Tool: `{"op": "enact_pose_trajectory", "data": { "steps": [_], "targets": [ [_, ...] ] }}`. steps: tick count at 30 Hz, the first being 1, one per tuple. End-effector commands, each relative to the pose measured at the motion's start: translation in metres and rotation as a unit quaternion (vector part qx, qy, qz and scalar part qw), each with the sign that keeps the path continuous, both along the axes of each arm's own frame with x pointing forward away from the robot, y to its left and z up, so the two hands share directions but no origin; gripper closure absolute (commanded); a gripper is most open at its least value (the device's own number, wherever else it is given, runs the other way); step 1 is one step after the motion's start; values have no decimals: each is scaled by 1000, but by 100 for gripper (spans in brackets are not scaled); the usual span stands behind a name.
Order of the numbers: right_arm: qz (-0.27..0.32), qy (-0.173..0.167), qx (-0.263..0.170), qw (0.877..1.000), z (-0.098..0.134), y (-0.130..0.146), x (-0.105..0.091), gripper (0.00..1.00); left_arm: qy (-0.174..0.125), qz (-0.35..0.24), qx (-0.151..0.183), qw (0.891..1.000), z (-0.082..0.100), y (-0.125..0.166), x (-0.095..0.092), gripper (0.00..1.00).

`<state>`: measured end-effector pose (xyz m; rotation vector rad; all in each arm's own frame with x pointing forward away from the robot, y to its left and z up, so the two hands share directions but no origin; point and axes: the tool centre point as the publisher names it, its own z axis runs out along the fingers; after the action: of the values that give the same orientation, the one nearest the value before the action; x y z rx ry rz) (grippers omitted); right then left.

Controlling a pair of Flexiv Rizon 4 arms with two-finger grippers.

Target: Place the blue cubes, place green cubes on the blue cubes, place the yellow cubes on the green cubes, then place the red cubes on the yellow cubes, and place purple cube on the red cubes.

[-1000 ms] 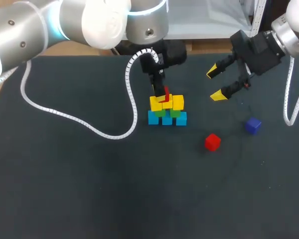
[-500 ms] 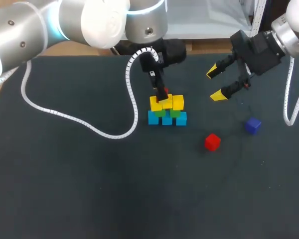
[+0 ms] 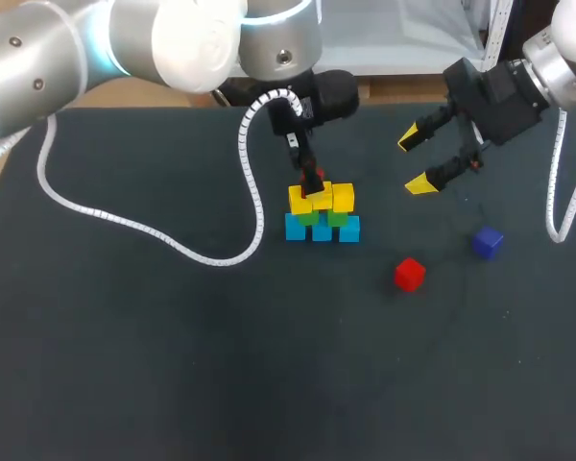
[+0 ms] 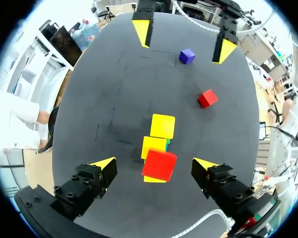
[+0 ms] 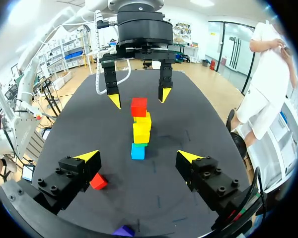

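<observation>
Work is centring on the red layer: one red cube (image 4: 159, 165) is sitting atop the yellow cubes (image 3: 343, 197) of the stack (image 3: 323, 227), seemingly untouched between the wide-spread fingers of the left gripper (image 4: 155, 163), while the right gripper (image 3: 414, 163), wide and empty beside the stack, is facing a descent onto the second red cube (image 3: 409, 274) lying apart from the stack.
</observation>
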<state>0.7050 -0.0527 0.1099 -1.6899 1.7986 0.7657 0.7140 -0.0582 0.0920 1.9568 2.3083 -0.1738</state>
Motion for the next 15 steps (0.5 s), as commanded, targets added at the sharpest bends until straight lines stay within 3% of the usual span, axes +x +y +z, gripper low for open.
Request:
{"op": "enact_pose_trajectory", "data": {
  "steps": [1, 2, 3, 6, 15],
  "targets": [
    [0, 0, 1, 1000, 0, 0, 0, 0, -3, -12, -4, 1000, 1, 2, 1, 23],
    [0, 0, 1, 1000, 0, 0, 0, 0, -4, -14, -5, 1000, 2, 2, 1, 28],
    [0, 0, 1, 1000, 0, 0, 0, 0, -5, -14, -6, 1000, 2, 1, 2, 26],
    [0, 0, 1, 1000, 0, 0, 0, 0, -6, -17, -7, 1000, 3, 0, 2, 0],
    [0, 0, 1, 1000, 0, 0, 0, 0, -26, -8, -18, 999, 16, 2, -11, 0]
  ]
}}
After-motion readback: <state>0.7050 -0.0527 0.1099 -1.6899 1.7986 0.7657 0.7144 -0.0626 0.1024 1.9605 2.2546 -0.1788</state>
